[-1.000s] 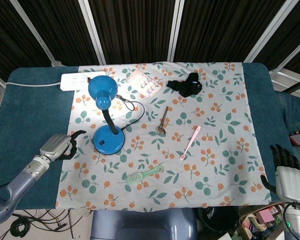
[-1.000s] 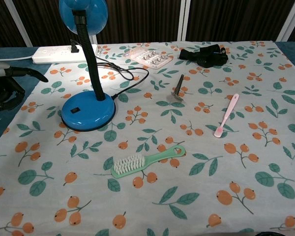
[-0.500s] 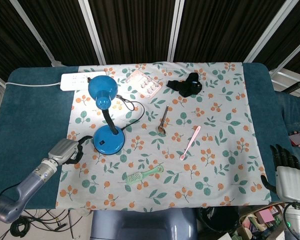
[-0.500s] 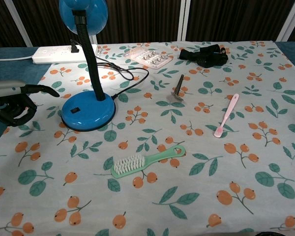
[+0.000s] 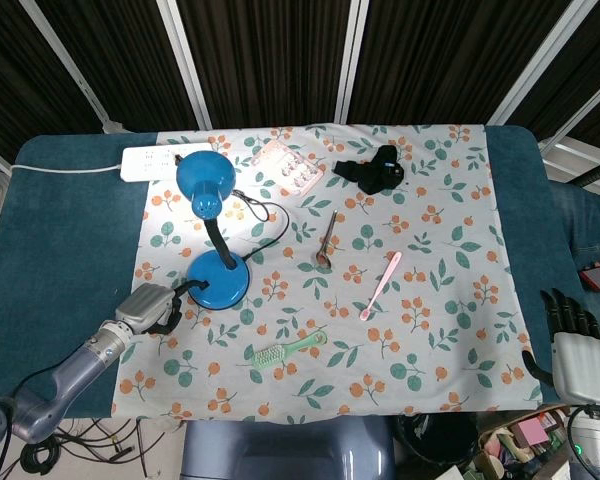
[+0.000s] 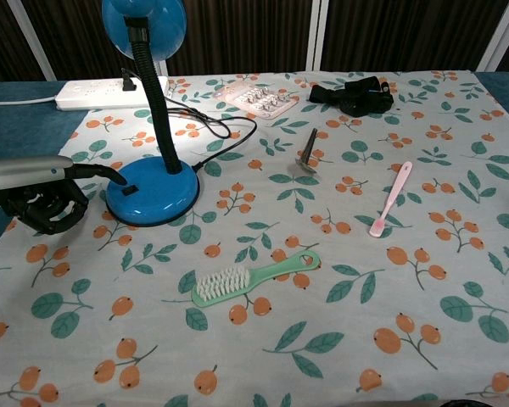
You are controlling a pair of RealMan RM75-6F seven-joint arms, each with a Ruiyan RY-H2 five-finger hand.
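At the lower left of the head view we see our left hand (image 5: 152, 307) low over the floral cloth (image 5: 440, 300), one dark finger stretched out to the rim of the blue desk lamp's base (image 5: 218, 280) while the other fingers curl under and hold nothing. In the chest view that fingertip (image 6: 117, 178) lies at the left of the base, just beside the small dark switch (image 6: 131, 189); whether it touches the base or the switch we cannot tell.

The blue desk lamp (image 6: 152, 188) stands upright left of centre, its shade (image 5: 202, 180) above the base and its cord trailing toward the white power strip (image 5: 160, 159) at the upper left.

We judge the reach to be nearly complete, with the press on the switch itself still left to do; we cannot see whether the bulb is lit.

Our right hand (image 5: 578, 352) hangs at the lower right corner of the head view, off the table, fingers apart and empty.

No brand, label or writing is readable on anything here.
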